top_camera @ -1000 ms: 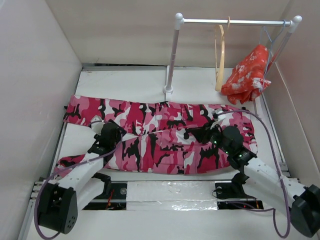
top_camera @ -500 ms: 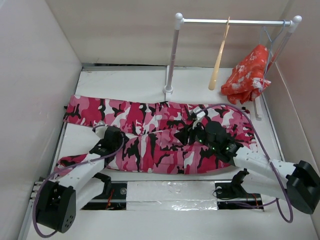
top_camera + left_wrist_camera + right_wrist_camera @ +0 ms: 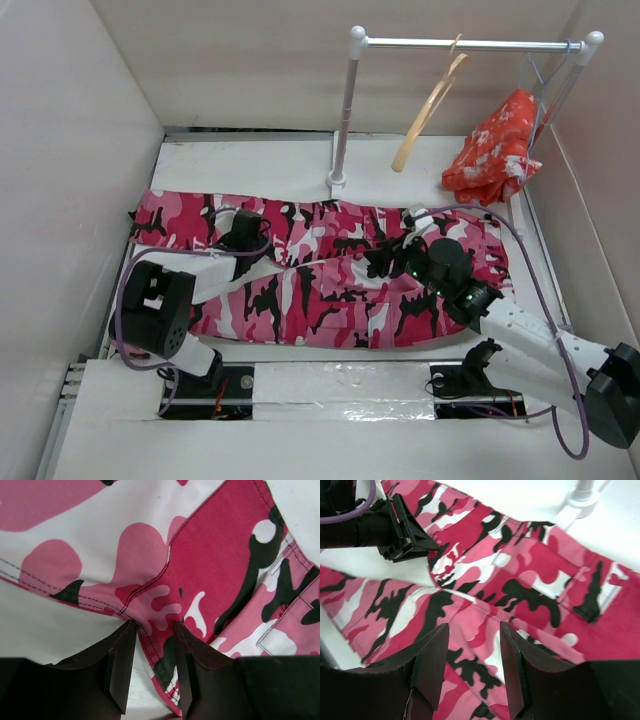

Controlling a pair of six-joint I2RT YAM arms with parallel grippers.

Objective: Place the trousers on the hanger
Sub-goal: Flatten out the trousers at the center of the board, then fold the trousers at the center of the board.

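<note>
The pink, red, white and black camouflage trousers (image 3: 320,290) lie flat across the table, legs to the left. My left gripper (image 3: 250,240) is low at the fork where the two legs meet. In the left wrist view its open jaws (image 3: 154,626) straddle the hemmed edge of the trousers (image 3: 210,555). My right gripper (image 3: 385,265) hovers open over the upper leg area; the right wrist view (image 3: 473,630) shows the trousers (image 3: 520,580) below it, the left gripper (image 3: 407,532) at top left and the rail's foot at top right. The tan wooden hanger (image 3: 430,105) hangs tilted on the rail, empty.
A white clothes rail stands at the back, its post (image 3: 345,110) and foot just behind the trousers. An orange-red floral cloth (image 3: 495,150) hangs on a grey wire hanger (image 3: 540,72) at the rail's right end. White walls close in the sides and back.
My left gripper has swung from the near-left leg back and right to the fork of the legs. My right gripper has shifted left. The wooden hanger has swung and turned on the rail.
</note>
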